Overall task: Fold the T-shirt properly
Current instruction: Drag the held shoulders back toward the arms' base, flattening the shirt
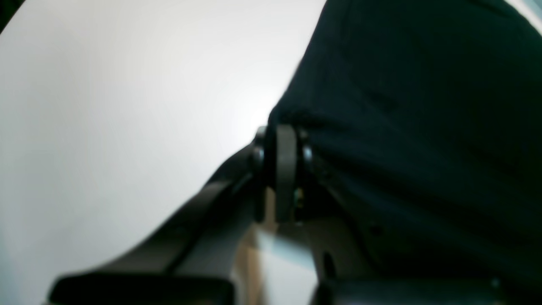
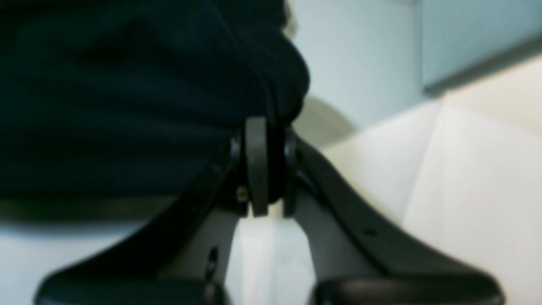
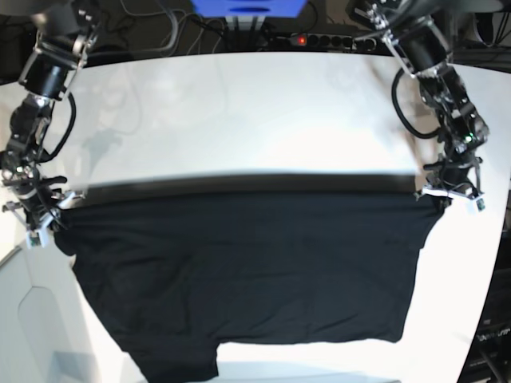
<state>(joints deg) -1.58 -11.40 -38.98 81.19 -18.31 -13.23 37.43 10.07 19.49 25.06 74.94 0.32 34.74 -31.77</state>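
Observation:
The black T-shirt (image 3: 239, 263) hangs spread wide between my two grippers, its top edge pulled taut just above the white table (image 3: 239, 112) and a sleeve drooping at the bottom left. On the right of the base view my left gripper (image 3: 435, 198) is shut on one upper corner. My right gripper (image 3: 56, 219) pinches the opposite corner on the left. In the left wrist view, the left gripper (image 1: 283, 129) clamps bunched T-shirt cloth (image 1: 423, 127). The right wrist view shows the right gripper (image 2: 264, 123) closed on a fold of the T-shirt (image 2: 127, 106). No print or tag shows.
A power strip with a red light (image 3: 319, 38), cables and a blue box (image 3: 247, 6) sit beyond the table's far edge. The table's rounded right edge (image 3: 487, 263) runs close to the left arm. A pale panel (image 2: 465, 169) lies beside the right gripper.

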